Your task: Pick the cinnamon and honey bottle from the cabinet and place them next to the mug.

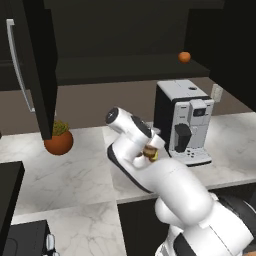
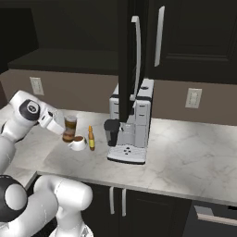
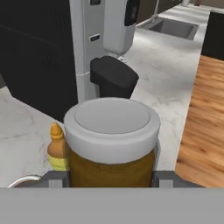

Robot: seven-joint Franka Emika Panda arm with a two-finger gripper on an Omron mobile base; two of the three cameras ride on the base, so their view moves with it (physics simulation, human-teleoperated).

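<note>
My pincer pinching cinnamon upright over tabletop, just beside mug; honey bottle standing near.

Reading as matt grey-veined marble on the counter. Showing smooth pale plastic lid over translucent brown body on the cinnamon. Looking glossy amber on the honey bottle. Appearing matt black on the cabinet, with brushed silver bar handle. Showing satin white-and-black plastic on the coffee machine.
</note>
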